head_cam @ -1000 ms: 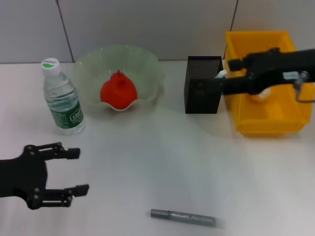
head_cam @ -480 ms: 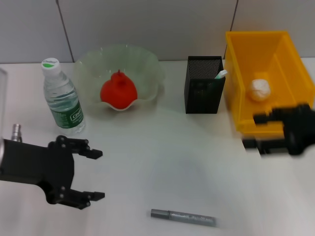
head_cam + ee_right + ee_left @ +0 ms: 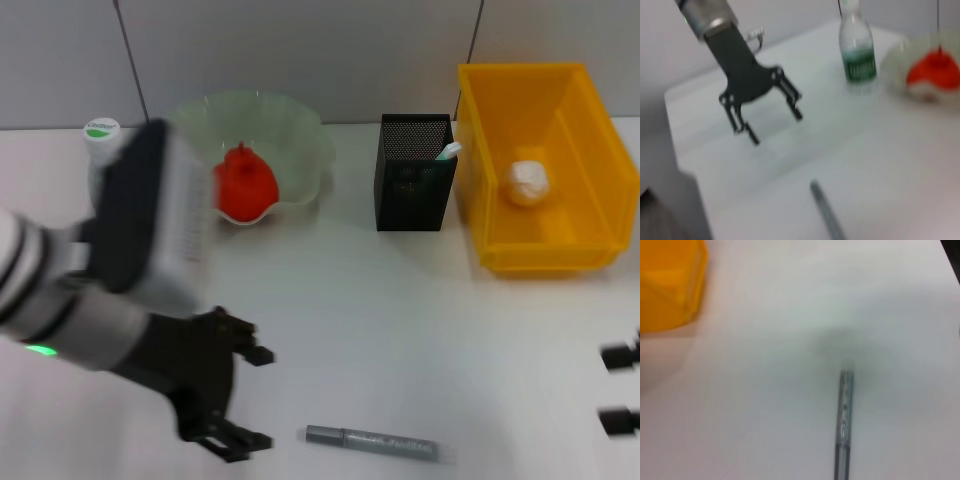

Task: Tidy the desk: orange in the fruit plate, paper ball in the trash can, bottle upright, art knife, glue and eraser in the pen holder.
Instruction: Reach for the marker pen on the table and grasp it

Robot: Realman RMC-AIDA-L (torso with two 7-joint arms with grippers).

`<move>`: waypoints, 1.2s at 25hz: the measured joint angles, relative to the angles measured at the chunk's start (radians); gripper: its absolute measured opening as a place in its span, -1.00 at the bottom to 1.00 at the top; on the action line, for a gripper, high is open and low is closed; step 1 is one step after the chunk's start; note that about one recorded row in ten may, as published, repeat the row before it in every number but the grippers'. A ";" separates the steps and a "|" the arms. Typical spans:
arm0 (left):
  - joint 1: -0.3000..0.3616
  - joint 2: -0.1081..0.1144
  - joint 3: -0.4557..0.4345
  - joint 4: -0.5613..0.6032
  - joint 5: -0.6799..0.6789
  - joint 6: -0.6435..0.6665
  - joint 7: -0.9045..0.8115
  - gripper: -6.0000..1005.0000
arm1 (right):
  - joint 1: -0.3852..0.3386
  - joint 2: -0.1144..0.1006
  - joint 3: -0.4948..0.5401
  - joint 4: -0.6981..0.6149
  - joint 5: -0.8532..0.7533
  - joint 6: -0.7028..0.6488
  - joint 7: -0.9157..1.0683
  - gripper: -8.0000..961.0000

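From the head view, the left gripper (image 3: 252, 397) hangs low over the white desk (image 3: 400, 330) near its front edge, its two fingers spread wide with nothing between them, their tips pointing toward the grey art knife (image 3: 372, 442), which lies flat just beside them and clear of them. The left arm's bulky forearm covers most of the bottle (image 3: 100, 135), whose white cap with a green label shows upright at the back left. The orange (image 3: 243, 187) sits in the pale green fruit plate (image 3: 290, 130). The black mesh pen holder (image 3: 412, 180) stands between the plate and the yellow trash can (image 3: 580, 160), with a white and green item poking over its rim, and the paper ball (image 3: 526, 183) lies inside the can. At the right edge only the two fingertips of the right gripper (image 3: 620, 388) show, one above the other with an open gap between them, holding nothing, well apart from the knife. In the left wrist view, the knife (image 3: 844, 420) lies alone on the bare desk and a corner of the yellow can (image 3: 667, 285) shows farther off; the arm's own fingers are out of sight. In the right wrist view, the left gripper (image 3: 775, 125) shows across the desk with its fingers splayed above the surface, the knife (image 3: 827, 215) lying nearer, the bottle (image 3: 856, 47) standing upright and the orange (image 3: 932, 75) in its plate beyond.
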 joint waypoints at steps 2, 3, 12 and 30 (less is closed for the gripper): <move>-0.030 -0.001 0.078 0.010 0.028 -0.026 -0.052 0.49 | 0.012 -0.008 0.011 -0.005 -0.055 -0.038 0.022 0.52; -0.042 -0.002 0.119 0.015 0.038 -0.043 -0.071 0.49 | 0.022 -0.013 0.020 -0.017 -0.098 -0.067 0.034 0.52; -0.114 -0.008 0.334 -0.023 0.099 -0.187 -0.169 0.48 | 0.034 -0.024 0.044 -0.084 -0.143 -0.135 0.031 0.52; -0.157 -0.010 0.419 -0.164 0.063 -0.259 -0.211 0.46 | 0.165 -0.058 0.042 -0.092 -0.235 -0.155 0.169 0.52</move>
